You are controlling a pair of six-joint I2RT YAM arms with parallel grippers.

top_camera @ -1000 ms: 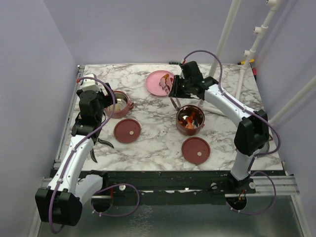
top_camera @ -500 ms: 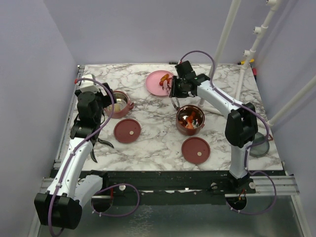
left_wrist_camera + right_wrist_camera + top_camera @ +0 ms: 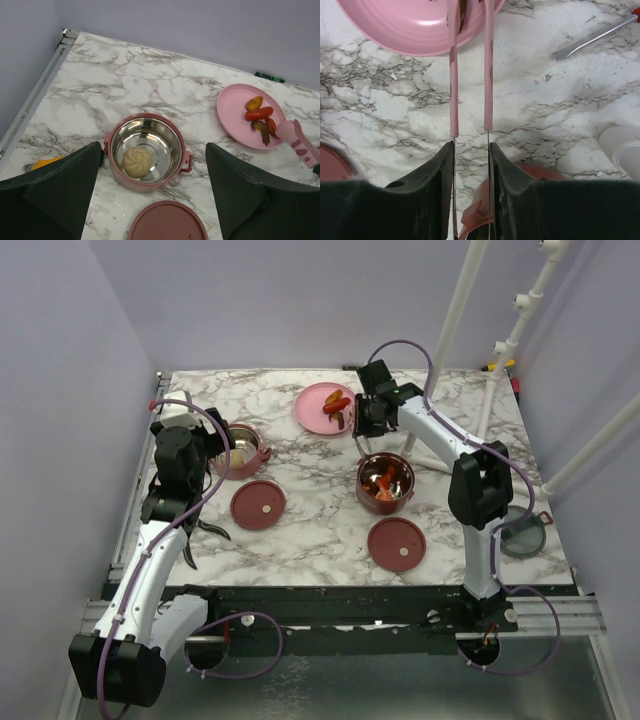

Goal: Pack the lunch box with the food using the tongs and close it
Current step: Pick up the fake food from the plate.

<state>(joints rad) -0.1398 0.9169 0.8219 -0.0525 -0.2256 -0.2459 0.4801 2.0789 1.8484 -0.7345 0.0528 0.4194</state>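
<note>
The lunch box stands as two separate dusty-red tiers. The left tier (image 3: 145, 159) holds a tan ball (image 3: 137, 161), and my left gripper (image 3: 152, 150) hangs open above it, holding nothing. The right tier (image 3: 385, 481) holds red food pieces. My right gripper (image 3: 471, 147) is shut on the pink tongs (image 3: 452, 75). The tongs' two arms stand a little apart, and their tips reach over the pink plate (image 3: 415, 25). Red sausage pieces and dark bits (image 3: 259, 113) lie on that plate (image 3: 318, 400). What the tips touch is cut off in the right wrist view.
Two maroon disc lids (image 3: 258, 505) (image 3: 397, 543) lie flat near the front. The clear grey lid (image 3: 522, 530) sits at the right edge. Black pliers (image 3: 205, 528) lie by the left arm. A screwdriver shaft (image 3: 590, 42) lies behind the right gripper. White poles rise at the back right.
My right arm's elbow has swung left and back, uncovering the clear lid. The tongs have come lower over the plate and their arms are pressed slightly closer. My left arm has barely moved.
</note>
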